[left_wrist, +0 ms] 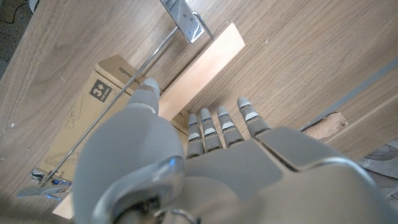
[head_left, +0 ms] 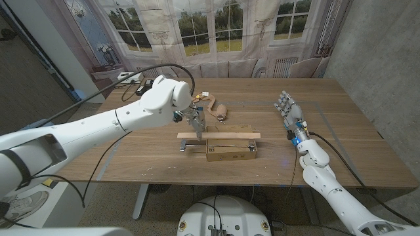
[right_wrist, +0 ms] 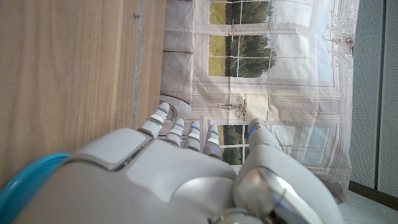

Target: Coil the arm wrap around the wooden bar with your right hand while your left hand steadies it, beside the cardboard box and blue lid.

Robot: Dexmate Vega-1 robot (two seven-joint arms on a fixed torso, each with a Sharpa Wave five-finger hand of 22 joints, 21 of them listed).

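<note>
Arm wrap [head_left: 219, 110] lies rolled, uncoiled, at the head view's upper middle, behind the wooden bar [head_left: 218, 136], which sits across the cardboard box [head_left: 230, 150] at centre. My left robot hand [head_left: 195, 115] hovers over the bar's left end; my right robot hand [head_left: 290, 113] waits spread at the bench's [head_left: 328, 105] right. In the left wrist view, my fingers [left_wrist: 224, 127] reach straight toward the bar [left_wrist: 202, 65], holding nothing. In the right wrist view, my right robot hand [right_wrist: 186, 168] is empty. I judge wrapping unstarted.

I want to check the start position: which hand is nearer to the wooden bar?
Left. The left hand hovers just above the wooden bar's left end, open. The right hand stands open far off toward the table's right side.
</note>
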